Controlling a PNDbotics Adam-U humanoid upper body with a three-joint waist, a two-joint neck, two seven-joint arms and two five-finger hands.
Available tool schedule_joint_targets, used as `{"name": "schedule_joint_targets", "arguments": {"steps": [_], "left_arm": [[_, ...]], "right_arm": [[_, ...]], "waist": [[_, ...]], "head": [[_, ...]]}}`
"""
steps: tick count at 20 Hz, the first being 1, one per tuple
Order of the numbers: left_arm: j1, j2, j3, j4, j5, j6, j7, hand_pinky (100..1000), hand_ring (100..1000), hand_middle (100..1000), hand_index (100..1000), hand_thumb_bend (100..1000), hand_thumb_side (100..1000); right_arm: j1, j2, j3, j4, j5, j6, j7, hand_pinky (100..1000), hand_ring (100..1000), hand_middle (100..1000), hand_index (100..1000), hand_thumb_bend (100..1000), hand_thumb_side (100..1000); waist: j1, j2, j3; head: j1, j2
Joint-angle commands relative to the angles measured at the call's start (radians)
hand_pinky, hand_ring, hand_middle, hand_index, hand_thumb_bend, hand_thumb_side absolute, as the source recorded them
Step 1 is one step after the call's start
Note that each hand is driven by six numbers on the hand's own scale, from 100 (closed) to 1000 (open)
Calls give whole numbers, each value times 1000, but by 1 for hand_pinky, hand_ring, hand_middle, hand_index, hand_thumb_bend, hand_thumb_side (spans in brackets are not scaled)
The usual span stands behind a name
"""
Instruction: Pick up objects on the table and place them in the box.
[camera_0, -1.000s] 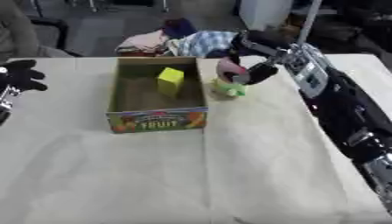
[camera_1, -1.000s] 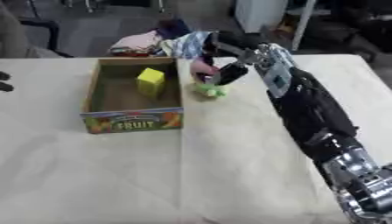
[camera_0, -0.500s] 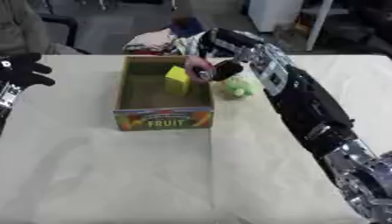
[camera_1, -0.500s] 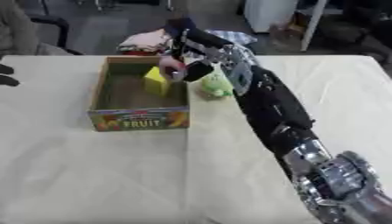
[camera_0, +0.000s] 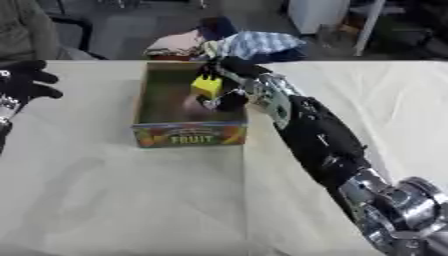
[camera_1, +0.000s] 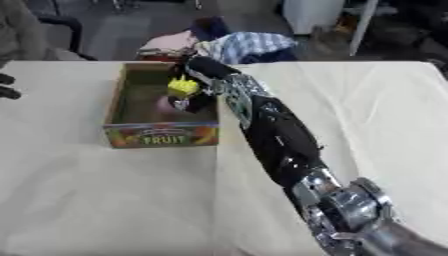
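A cardboard fruit box (camera_0: 189, 135) stands open on the cloth-covered table. A yellow block (camera_0: 207, 86) sits in it against the right wall. My right hand (camera_0: 230, 98) reaches over that wall into the box, fingers opened to let go of a pink object (camera_0: 193, 103) low inside it. The arm runs back to the lower right and hides the table just right of the box. My left hand (camera_0: 21, 82) hovers open at the left edge, well away from the box.
A heap of clothes (camera_0: 242, 43) lies beyond the table's far edge behind the box. A seated person (camera_0: 22, 30) shows at the upper left. Bare cloth (camera_0: 122, 200) stretches in front of the box and to its right.
My right hand has carried the pink object leftwards, from the table beside the box over its right wall and down inside. The green thing it lay by no longer shows. The view has shifted.
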Motion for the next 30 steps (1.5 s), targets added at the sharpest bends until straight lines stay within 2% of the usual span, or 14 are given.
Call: {"name": "schedule_joint_targets", "arguments": {"steps": [1, 5, 7, 14, 22, 26, 30], "left_arm": [[-14, 5, 5, -15, 1, 0, -2, 857, 667, 678, 846, 345, 771], [-10, 9, 8, -12, -2, 0, 0, 858, 667, 679, 846, 344, 772], [-7, 13, 10, -11, -3, 0, 2, 858, 667, 679, 846, 343, 774], [0, 18, 14, -5, -7, 0, 4, 859, 668, 679, 845, 340, 778], [7, 17, 15, -3, -10, -1, 3, 860, 668, 679, 845, 336, 786], [8, 16, 13, -2, -10, -1, 0, 860, 668, 679, 845, 334, 788], [9, 14, 12, -3, -10, -2, -1, 860, 668, 680, 845, 332, 790]], "right_arm": [[-21, -18, -14, -7, 20, -2, 2, 718, 738, 716, 882, 247, 451], [-31, -53, -31, -26, -2, 9, -15, 718, 738, 723, 887, 251, 434], [-42, -84, -42, -37, -24, 19, -19, 723, 748, 764, 895, 253, 422], [-51, -168, -87, -25, -86, 91, -10, 792, 864, 890, 927, 241, 448], [-29, -216, -138, 70, -105, 205, -45, 833, 893, 902, 939, 265, 482], [-21, -227, -143, 120, -91, 249, -79, 849, 909, 909, 950, 307, 450], [-15, -229, -142, 153, -69, 276, -107, 860, 913, 910, 954, 327, 510]], "waist": [[5, -10, -1], [2, -11, -7], [0, -12, -13], [-6, -12, -22], [-2, -10, -26], [1, -9, -27], [3, -8, -25]], "head": [[2, 5], [7, 5], [11, 5], [24, 5], [36, 4], [40, 1], [40, 0]]}}
